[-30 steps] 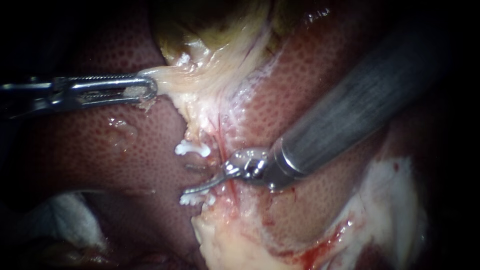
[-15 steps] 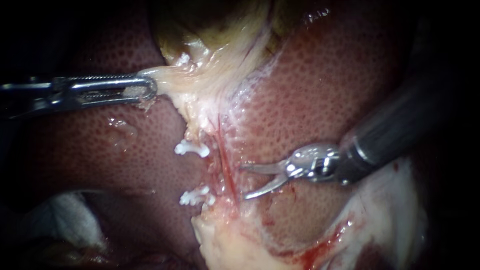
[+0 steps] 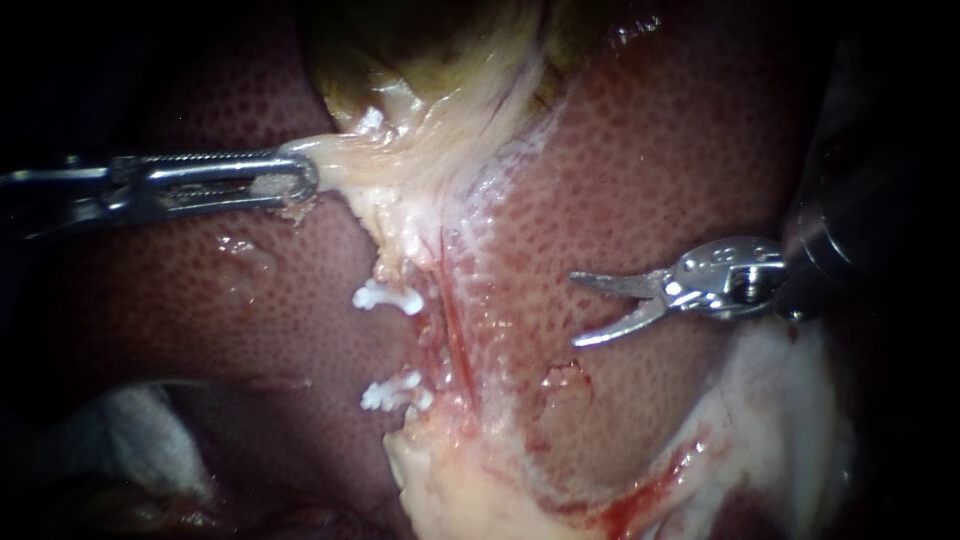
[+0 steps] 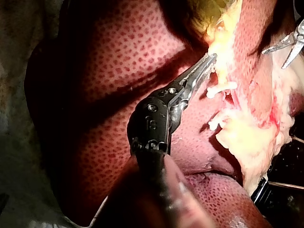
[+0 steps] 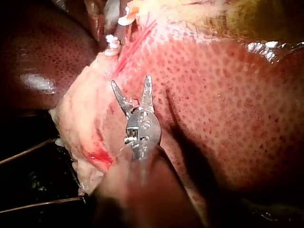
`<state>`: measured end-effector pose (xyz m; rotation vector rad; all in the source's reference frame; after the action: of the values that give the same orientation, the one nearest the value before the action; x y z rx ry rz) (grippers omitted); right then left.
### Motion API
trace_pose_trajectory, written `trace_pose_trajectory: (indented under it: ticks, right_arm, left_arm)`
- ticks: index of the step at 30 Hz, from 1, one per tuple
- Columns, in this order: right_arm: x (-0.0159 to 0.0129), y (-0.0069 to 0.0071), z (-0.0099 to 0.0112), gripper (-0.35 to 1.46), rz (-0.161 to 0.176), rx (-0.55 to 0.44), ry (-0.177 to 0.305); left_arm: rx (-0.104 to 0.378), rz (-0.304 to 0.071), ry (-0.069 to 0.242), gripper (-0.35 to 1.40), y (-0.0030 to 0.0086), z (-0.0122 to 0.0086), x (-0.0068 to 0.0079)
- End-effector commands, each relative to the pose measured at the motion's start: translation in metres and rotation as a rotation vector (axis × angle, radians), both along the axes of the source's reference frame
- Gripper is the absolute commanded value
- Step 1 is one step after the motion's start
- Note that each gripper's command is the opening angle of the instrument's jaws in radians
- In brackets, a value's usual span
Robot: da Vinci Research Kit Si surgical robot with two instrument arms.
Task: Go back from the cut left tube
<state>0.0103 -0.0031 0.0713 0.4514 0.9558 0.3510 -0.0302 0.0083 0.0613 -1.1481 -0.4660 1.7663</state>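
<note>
the right instrument [image 3: 590, 312] hangs over bare liver [image 3: 650, 150], well to the right of the cut left tube [image 3: 420, 310]. its claw is spread in a moderate v and holds nothing. judged against the task, that clear stand-off suggests the retreat is largely made; the open blades point toward the tube only because the shaft comes in from the right. two white clips [image 3: 385, 297] mark the tube, one farther and one nearer, with a gap between them where it is parted. a thin red strand [image 3: 452, 335] runs just right of them, apart from either claw. the left instrument [image 3: 305, 180] has its claw clamped on pale tissue [image 3: 350, 160] below the gallbladder [image 3: 430, 50], probably drawing it left so the field stays stretched and the clips exposed. the endoscope view gives the spacing between blades and clips. the right wrist view adds that nothing lies between the open blades. the left wrist view alone shows the toothed claw closed flat on the pale tissue, just beside the farther clip.
</note>
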Motion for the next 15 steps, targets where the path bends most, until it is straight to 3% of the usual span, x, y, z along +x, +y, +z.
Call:
trace_pose_trajectory:
  ticks: [1, 9, 15]
  right_arm:
    - [0.0000, -0.0001, 0.0000, 1.43, -0.002, -0.006, 0.001]
    - [-0.0004, -0.0002, -0.0002, 1.43, -0.036, -0.047, 0.016]
    - [-0.0008, -0.0001, -0.0004, 1.43, -0.040, -0.051, 0.018]
  left_arm:
    - [-0.003, -0.001, 0.002, -0.35, -0.0002, 0.0005, -0.0003]
    - [-0.005, 0.030, 0.002, -0.35, -0.0017, 0.0045, -0.0040]
    - [0.001, 0.055, 0.005, -0.35, -0.0018, 0.0071, -0.0070]
